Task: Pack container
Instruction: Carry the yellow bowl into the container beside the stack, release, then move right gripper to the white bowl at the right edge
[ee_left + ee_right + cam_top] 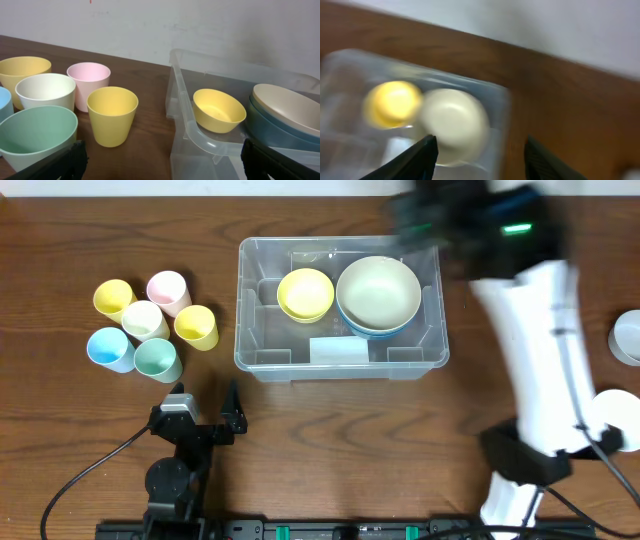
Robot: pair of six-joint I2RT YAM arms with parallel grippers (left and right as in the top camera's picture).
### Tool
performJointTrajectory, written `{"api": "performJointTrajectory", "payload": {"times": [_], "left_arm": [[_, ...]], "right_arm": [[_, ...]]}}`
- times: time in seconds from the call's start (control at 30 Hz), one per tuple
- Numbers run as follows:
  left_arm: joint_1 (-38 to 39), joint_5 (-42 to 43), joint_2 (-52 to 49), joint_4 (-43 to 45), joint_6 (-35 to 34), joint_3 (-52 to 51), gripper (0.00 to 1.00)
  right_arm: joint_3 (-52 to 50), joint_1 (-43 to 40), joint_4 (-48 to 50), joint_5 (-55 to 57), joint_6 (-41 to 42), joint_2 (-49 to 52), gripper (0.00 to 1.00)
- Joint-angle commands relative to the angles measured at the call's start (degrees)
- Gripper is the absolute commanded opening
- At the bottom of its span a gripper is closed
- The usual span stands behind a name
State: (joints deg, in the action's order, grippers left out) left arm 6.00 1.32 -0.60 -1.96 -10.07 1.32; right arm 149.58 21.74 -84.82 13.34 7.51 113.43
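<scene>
The clear container [246, 330] stands mid-table. Inside it are a yellow bowl [306, 293] and a cream bowl [378, 291] nested in a blue bowl [372, 332]. My right gripper [432, 225] is a motion-blurred shape over the container's back right corner. In the right wrist view the right gripper [480, 157] is open and empty, above the cream bowl [455, 122] and the container's right wall [504, 107]. My left gripper [205, 402] sits open near the front edge, with nothing between its fingers. In the left wrist view it [165, 170] faces the container's left corner [200, 142].
Several cups cluster left of the container: yellow [113, 298], pink [168, 290], cream [145, 320], a second yellow [196, 326], blue [110, 348] and green [157, 360]. A grey bowl [627, 335] and a white object [615, 415] lie at the right edge.
</scene>
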Motion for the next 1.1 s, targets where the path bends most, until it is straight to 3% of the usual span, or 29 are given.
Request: {"api": "performJointTrajectory", "payload": {"times": [0.0, 0.23, 0.5, 0.77, 1.07], "left_arm": [[-0.4, -0.8, 0.3, -2.1, 1.0, -1.1, 0.98], [-0.4, -0.8, 0.3, -2.1, 1.0, -1.1, 0.98], [-0.4, -0.8, 0.3, -2.1, 1.0, -1.1, 0.98], [-0.4, -0.9, 0.3, -2.2, 1.0, -1.1, 0.98], [-0.4, -0.8, 0.3, -2.1, 1.0, -1.1, 0.98]], "right_arm": [[-1.4, -9.2, -4.2, 1.4, 9.3, 3.4, 0.57], [-5.1, -26.7, -8.3, -2.4, 14.8, 6.6, 0.57], [-16.1, -38.7, -1.7, -2.9, 15.5, 8.7, 0.6], [-26.6, -46.2, 9.9, -5.6, 6.5, 8.7, 0.65], [-35.1, -53.3, 19.0, -13.5, -6.2, 8.8, 0.61]]}}
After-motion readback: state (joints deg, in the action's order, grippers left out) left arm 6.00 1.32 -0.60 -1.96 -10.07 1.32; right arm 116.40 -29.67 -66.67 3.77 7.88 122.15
